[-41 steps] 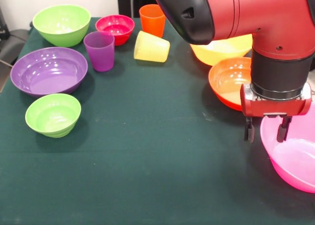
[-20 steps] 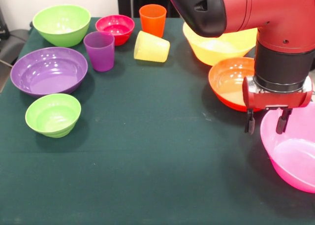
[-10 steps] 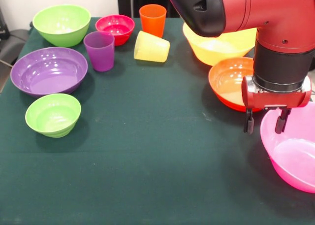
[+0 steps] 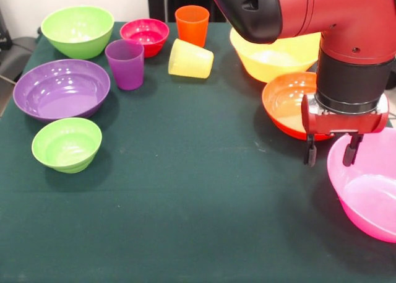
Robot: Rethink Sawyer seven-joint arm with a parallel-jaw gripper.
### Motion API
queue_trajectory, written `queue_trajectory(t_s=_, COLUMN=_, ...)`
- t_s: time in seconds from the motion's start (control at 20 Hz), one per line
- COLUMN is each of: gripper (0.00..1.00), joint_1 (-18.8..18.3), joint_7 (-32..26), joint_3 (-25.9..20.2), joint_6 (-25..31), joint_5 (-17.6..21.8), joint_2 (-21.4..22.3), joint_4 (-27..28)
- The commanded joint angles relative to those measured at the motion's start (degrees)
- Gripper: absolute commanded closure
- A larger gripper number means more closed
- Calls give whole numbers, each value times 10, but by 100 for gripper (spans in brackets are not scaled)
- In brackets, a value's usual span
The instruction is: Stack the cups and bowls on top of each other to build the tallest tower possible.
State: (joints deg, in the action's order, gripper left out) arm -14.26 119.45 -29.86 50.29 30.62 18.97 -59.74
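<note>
Claw [image 4: 330, 153] higher over pink bowl [image 4: 366, 190]

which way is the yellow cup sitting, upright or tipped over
Tipped over. The yellow cup lies on its side on the table, while the purple cup and orange cup stand upright.

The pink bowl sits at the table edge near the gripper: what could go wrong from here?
1. The open gripper hangs at the pink bowl's rim; a grasp on that thin rim may slip or tip the bowl.
2. The orange-red bowl lies just beside it, so the arm could bump it.
</note>
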Motion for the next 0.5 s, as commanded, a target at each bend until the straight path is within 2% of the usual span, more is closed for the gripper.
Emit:
queue_trajectory(t_s=0.05, gripper=0, joint_1=-2, joint_7=-62, joint_3=16, joint_6=-5, joint_5=16, joint_2=-6, joint_4=-43)
queue_trajectory(t_s=0.5, gripper=0, joint_1=-3, joint_7=-65, joint_3=15, joint_6=-4, joint_5=15, joint_2=-7, joint_4=-43)
